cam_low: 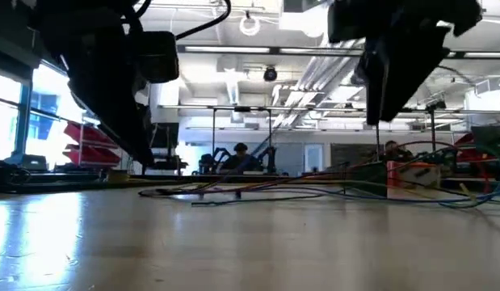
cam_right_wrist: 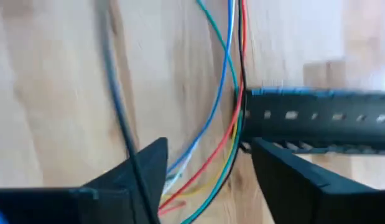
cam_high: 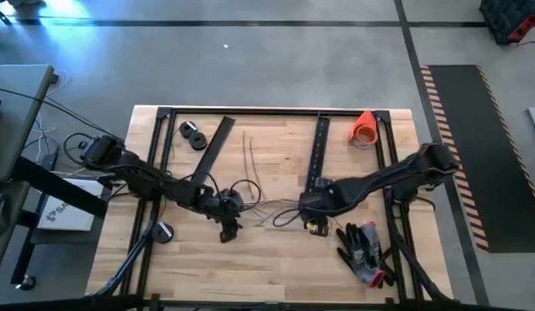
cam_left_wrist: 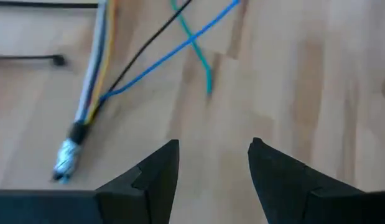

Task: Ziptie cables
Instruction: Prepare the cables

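Note:
The cables (cam_high: 254, 177) lie loose on the wooden table (cam_high: 276, 268) between my two arms: thin grey, white and brownish wires with coloured strands. My left gripper (cam_high: 228, 226) stands open above bare wood (cam_left_wrist: 214, 149). Past its fingertips lie blue, black and teal wires (cam_left_wrist: 180, 46) and a bundle ending in a metal plug (cam_left_wrist: 68, 155). My right gripper (cam_high: 315, 226) is open low over the table. Blue, red, green and yellow wires (cam_right_wrist: 226, 134) run between its fingers (cam_right_wrist: 208, 146). No touch shows.
Two flat black perforated strips (cam_high: 217, 147) (cam_high: 321, 151) lie on the far half of the table; one end (cam_right_wrist: 316, 118) reaches beside my right gripper. An orange cone (cam_high: 364, 127) sits far right, gloves (cam_high: 364, 250) near right, and black round pieces (cam_high: 194, 134) far left.

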Controlling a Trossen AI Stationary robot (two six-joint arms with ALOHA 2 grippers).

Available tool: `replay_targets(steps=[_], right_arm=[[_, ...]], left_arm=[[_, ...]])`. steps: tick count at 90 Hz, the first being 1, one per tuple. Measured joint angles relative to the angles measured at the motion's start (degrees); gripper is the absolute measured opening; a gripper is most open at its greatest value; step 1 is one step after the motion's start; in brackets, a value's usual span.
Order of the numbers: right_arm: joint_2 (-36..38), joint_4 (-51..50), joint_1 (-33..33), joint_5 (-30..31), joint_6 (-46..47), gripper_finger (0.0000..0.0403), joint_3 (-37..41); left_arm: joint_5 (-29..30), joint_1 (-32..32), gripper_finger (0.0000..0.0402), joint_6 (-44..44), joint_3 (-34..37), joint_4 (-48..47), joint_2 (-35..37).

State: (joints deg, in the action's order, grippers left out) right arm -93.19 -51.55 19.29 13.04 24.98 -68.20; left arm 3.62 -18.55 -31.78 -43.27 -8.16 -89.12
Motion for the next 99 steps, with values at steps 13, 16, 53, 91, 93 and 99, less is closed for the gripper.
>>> replay_targets(steps=[13, 16, 53, 91, 93, 99], right_arm=[[0.64, 1.42, 3.2, 8.81, 1.36, 0.024, 0.02], [0.63, 1.91, 3.93, 10.34, 2.16, 0.024, 0.02], [0.61, 12.5, 18.6, 43.09, 11.65, 0.0238, 0.08], [-0.55, 13.04, 23.09, 40.16, 24.88, 0.0238, 0.07], [-0.88, 13.05, 22.83, 37.2, 25.05, 0.0238, 0.07], [-2.46, 13.02, 22.06, 29.43, 26.6, 0.0238, 0.07]], left_arm=[[-0.19, 0.63, 0.0172, 3.83, 0.0, 4.71, -3.25], [-0.39, 0.95, 0.0172, 4.14, 0.0, 5.7, -4.12], [-5.56, 1.17, 0.0172, 1.99, 0.0, 20.01, -12.84], [8.39, -1.75, 0.014, -2.04, -0.35, 19.47, -15.69], [8.39, -1.81, 0.0135, -2.07, -0.33, 18.16, -15.02], [8.31, -1.84, 0.0121, -2.11, -0.26, 14.04, -12.92]])
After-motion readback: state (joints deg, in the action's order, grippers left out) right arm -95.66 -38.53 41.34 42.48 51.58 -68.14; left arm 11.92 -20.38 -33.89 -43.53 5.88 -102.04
